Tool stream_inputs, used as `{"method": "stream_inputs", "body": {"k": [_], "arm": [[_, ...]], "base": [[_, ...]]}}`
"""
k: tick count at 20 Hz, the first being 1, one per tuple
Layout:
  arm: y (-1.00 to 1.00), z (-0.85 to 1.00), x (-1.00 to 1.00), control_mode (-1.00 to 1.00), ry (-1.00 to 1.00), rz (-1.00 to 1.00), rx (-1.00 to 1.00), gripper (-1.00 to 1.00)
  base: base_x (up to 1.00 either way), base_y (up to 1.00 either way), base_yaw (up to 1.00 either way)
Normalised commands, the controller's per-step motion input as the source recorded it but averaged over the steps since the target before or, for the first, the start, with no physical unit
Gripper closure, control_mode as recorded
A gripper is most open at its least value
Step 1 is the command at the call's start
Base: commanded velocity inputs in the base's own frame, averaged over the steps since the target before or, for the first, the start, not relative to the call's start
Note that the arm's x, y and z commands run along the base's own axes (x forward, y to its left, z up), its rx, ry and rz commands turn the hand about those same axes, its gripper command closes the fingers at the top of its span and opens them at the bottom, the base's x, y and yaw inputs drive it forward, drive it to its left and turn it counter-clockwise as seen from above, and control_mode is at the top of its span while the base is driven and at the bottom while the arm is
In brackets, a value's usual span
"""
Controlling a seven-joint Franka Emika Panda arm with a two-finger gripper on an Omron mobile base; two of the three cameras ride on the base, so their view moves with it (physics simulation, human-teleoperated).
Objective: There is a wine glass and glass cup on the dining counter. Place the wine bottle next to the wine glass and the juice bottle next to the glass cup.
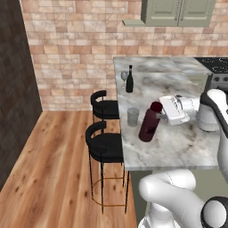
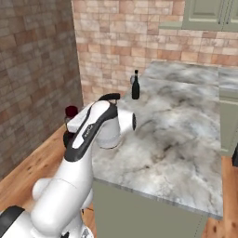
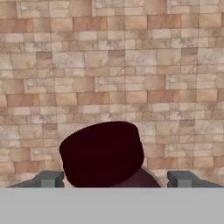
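Note:
The juice bottle (image 1: 149,123), stout and dark red, is held tilted over the dining counter (image 1: 178,144) just right of the glass cup (image 1: 132,116). My gripper (image 1: 160,111) is closed on the bottle, just below its cap. In the hand view the red cap (image 3: 101,153) sits between the two fingertips (image 3: 49,178), with a gap on the right side. Farther back, the wine bottle (image 1: 129,80) stands beside the wine glass (image 1: 124,76). The right base view has the wine bottle (image 2: 135,86), the counter (image 2: 181,125) and the juice bottle's cap (image 2: 71,111) peeking from behind my arm.
Two black bar stools (image 1: 105,107) (image 1: 104,144) stand along the counter's left edge over a wooden floor. A stove (image 1: 214,67) sits at the back right. A brick wall (image 1: 75,53) runs behind, with green cabinets (image 1: 178,12) above.

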Motion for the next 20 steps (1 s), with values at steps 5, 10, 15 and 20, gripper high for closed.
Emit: {"method": "stream_inputs", "body": {"k": [5, 10, 15, 20], "arm": [[0.0, -0.07, 0.35, -1.0, 0.0, 0.0, -0.02, 1.0], [0.0, 0.0, 0.4, -1.0, 0.21, 0.0, -0.02, 1.0], [0.0, -0.09, 0.37, -1.0, 0.13, 0.0, 0.0, 1.0], [-0.03, -0.24, 0.31, -1.0, 0.0, 0.0, -0.01, 1.0]], "base": [[0.0, 0.0, 0.0], [0.0, 0.0, 0.0], [0.0, 0.0, 0.0], [0.0, 0.0, 0.0]]}}
